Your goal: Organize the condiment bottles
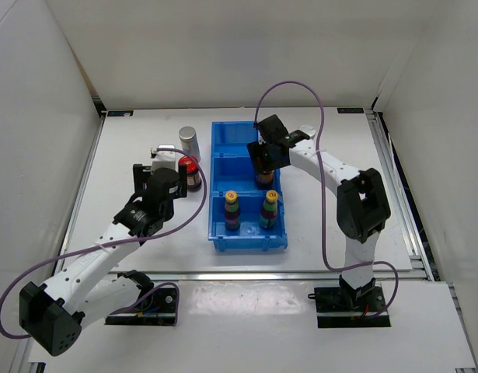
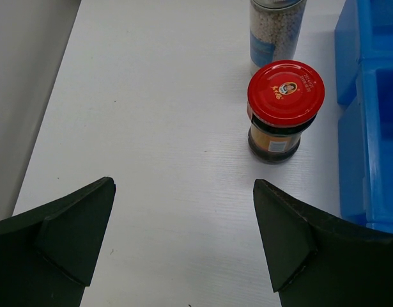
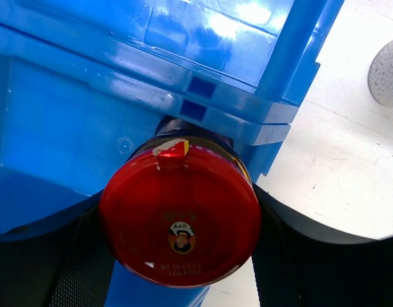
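the blue bin (image 1: 248,233) sat in the middle of the white surface (image 1: 130,155), its three compartments running from far to near. the right end effector (image 1: 263,163) was down over the middle compartment with its two fingers clamped on the held red-capped bottle (image 3: 180,214), one black finger (image 3: 75,256) pressed against each side of the dark glass just under the cap. from the right wrist view the bottle looked upright, next to one of the bin's inner dividers; whether its base touched the compartment floor i couldn't tell.

in the near compartment two yellow-capped bottles stood upright side by side but apart, the left yellow-capped bottle (image 1: 232,208) and the right yellow-capped bottle (image 1: 270,206).

the left end effector (image 2: 183,236) had its fingers spread wide and gripped nothing. the other red-capped bottle (image 2: 285,109) stood upright on the surface just ahead of it, off toward the right fingertip rather than between the two, and near the bin's left wall. beyond that one, close behind it, stood a silver-topped bottle (image 2: 276,32) with pale grains inside and a blue label.

a second silver-topped bottle (image 1: 307,130) stood on the surface beside the bin's far right corner, partly hidden behind the right arm.
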